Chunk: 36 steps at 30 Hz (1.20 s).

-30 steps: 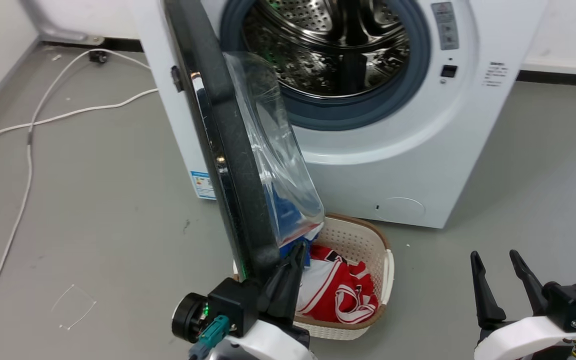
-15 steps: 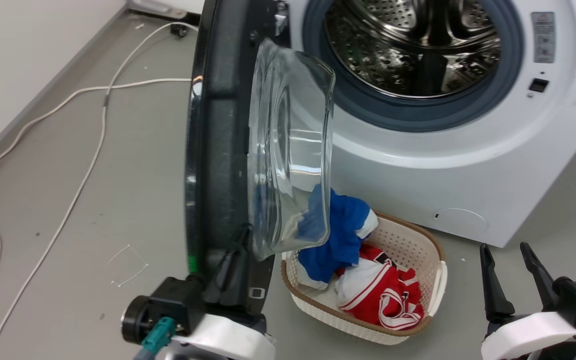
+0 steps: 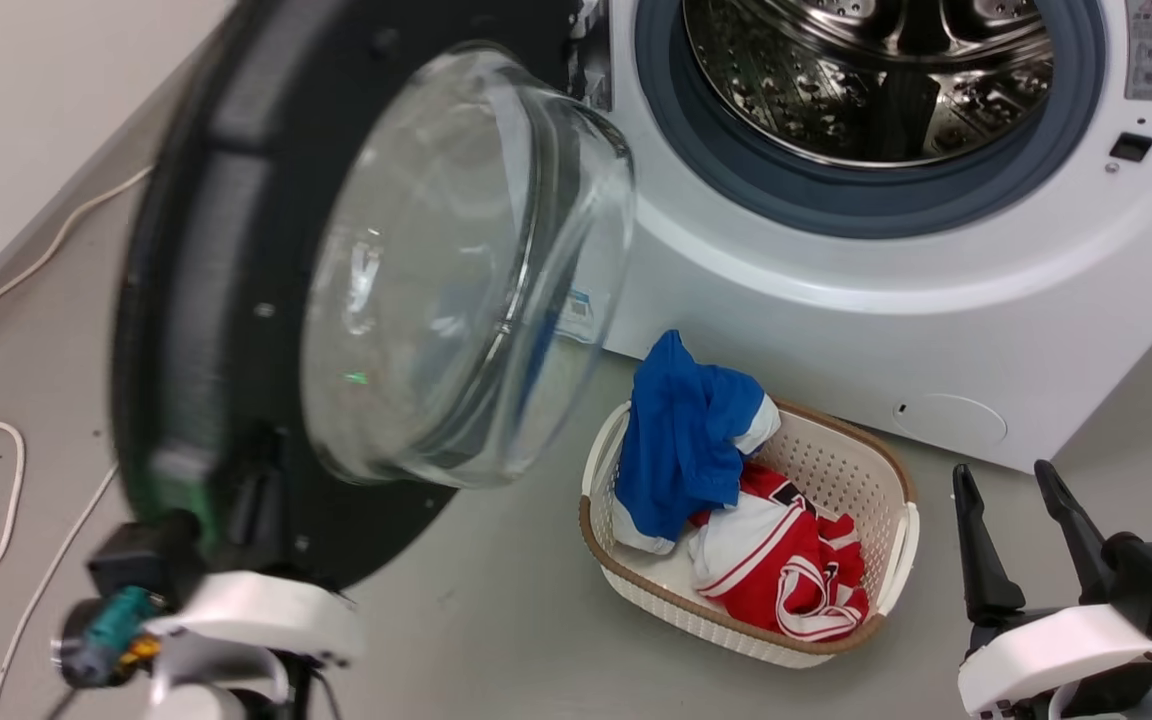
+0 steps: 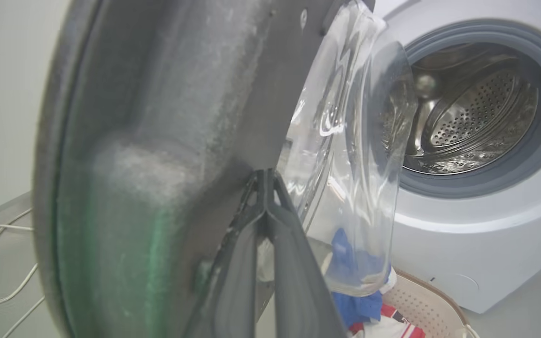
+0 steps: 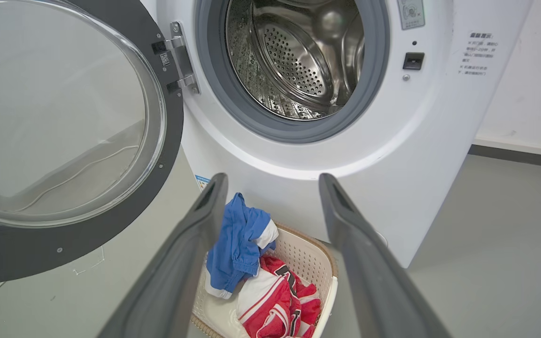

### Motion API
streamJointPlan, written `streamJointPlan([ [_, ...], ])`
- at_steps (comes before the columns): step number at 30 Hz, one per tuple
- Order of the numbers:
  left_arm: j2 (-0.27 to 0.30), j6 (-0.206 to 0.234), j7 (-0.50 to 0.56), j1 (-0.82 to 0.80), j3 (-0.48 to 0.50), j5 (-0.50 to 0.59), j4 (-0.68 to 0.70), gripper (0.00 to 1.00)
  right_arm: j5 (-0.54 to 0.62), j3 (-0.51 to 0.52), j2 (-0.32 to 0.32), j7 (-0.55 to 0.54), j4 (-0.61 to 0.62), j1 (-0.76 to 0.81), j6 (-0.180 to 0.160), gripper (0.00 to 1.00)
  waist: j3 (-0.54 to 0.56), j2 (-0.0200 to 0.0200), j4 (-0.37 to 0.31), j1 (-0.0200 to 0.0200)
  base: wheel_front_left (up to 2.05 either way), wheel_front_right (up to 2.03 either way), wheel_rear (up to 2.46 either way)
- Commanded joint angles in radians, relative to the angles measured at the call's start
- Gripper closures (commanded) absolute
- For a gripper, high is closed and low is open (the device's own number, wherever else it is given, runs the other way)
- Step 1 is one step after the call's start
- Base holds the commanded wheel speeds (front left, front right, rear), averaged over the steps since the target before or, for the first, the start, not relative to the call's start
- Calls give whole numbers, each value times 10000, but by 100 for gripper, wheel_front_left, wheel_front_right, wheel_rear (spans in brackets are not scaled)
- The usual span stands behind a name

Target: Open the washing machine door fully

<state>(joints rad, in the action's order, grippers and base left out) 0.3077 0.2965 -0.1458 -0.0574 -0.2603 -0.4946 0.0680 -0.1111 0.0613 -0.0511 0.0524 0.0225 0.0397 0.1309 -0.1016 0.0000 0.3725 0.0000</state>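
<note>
Washing machine door [image 3: 406, 280]: swung wide on its metal hinge [image 5: 181, 56], glass bowl facing the camera, at 9 o'clock in the head view. Washing machine [image 3: 836, 300]: white, at 1 o'clock, steel drum [image 3: 886, 80] exposed. Left gripper [image 4: 265, 180]: fingertips pressed together against the door's black inner frame at its 7 o'clock edge; whether they pinch a lip cannot be told. Right gripper [image 3: 1001, 470]: at 4 o'clock, fingers spread, holding nothing. Laundry basket [image 3: 836, 450]: on the floor at 5 o'clock, holding a blue garment [image 3: 681, 430] and a red-and-white garment [image 3: 796, 570].
</note>
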Motion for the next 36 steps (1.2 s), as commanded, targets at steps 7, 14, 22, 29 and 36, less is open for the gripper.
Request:
streamJointPlan([
  [7, 713, -506, -370, -900, 1406, -926, -1351, 100, 147, 36, 17, -89, 183, -298, -2, 0, -550, 0, -475, 0, 0, 0, 0],
  [14, 1473, -823, -635, -1487, 2566, -1526, -2586, 100, 169, 43, 17, -110, 225, -503, -2, 0, -891, 0, -834, 0, 0, 0, 0],
  [22, 2110, -1360, -958, -1973, 3428, -1899, -4206, 100, 100, 78, 17, -33, 170, -632, -2, 0, -1048, 0, -1048, 0, 0, 0, 0],
  [29, 2011, -1563, -1155, -2059, 3617, -1657, -4796, 100, 19, 98, 17, 58, -9, -603, -2, 0, -917, 0, -1096, 0, 0, 0, 0],
  [36, 1436, -1290, -1206, -1238, 3642, -1042, -3962, 100, -104, 15, 17, 193, -244, -414, -2, 0, -410, 0, -1202, 0, 0, 0, 0],
])
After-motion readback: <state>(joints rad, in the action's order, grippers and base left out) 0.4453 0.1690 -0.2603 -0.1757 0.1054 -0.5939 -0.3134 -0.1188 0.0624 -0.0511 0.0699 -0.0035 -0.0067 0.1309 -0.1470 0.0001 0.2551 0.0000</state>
